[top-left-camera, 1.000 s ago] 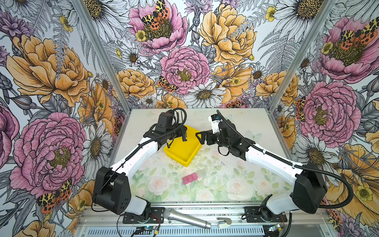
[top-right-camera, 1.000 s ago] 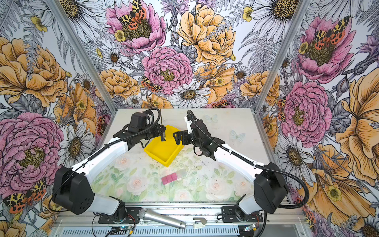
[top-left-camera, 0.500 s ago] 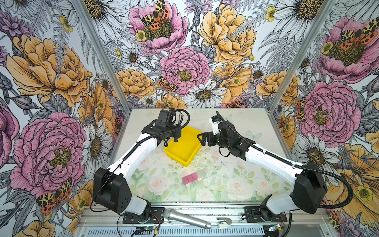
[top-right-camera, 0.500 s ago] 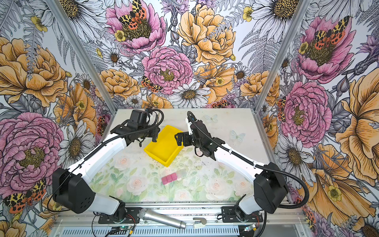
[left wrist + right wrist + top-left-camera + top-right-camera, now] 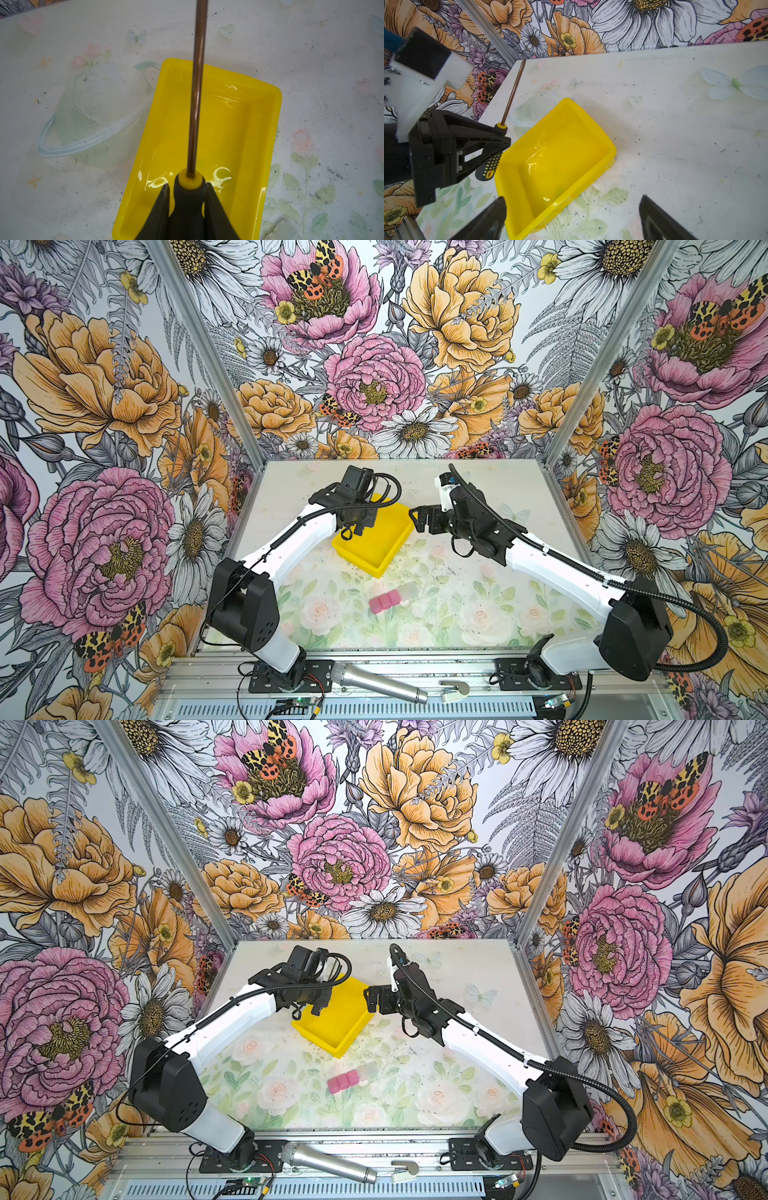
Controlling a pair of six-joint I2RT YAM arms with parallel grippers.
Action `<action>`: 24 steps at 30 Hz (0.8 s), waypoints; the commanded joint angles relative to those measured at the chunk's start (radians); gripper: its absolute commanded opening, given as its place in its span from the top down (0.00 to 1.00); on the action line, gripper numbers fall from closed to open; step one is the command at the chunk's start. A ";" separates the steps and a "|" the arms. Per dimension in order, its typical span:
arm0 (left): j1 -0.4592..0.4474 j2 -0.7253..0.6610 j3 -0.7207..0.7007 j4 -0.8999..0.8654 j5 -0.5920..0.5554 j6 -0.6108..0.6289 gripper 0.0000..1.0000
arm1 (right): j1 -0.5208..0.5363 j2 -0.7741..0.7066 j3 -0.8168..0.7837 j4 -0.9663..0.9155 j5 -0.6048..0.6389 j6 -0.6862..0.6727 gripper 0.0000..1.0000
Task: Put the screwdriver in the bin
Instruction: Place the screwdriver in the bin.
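Both top views: the left tool (image 5: 356, 526) hangs over the far-left part of the yellow bin (image 5: 382, 543), its load hidden under the wrist. The right tool (image 5: 415, 521) stands just right of the bin with nothing in it. Pink blocks (image 5: 384, 600) lie on the tabletop (image 5: 457, 614) nearer the robot, well apart from the bin. Left wrist view: the screwdriver (image 5: 195, 124) is clamped by its black handle between the two fingers, and its shaft runs out above the bin floor, not touching it. Bin is empty. Right wrist view adds the side profile. The shaft is tilted up toward the far-left wall and the dotted handle end dips by the bin's left rim, though I cannot tell whether it is inside or just outside. This arm's own fingers are spread wide and empty. Judgement: pickup and carry are done; lowering and letting go remain.
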 commanded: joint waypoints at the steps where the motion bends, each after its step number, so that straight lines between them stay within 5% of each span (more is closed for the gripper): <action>1: -0.001 0.021 0.019 -0.003 -0.034 0.013 1.00 | -0.008 -0.033 -0.025 -0.012 0.023 0.013 0.00; 24: -0.032 0.207 0.027 0.015 0.028 0.001 1.00 | -0.024 -0.058 -0.078 -0.009 0.052 0.045 0.01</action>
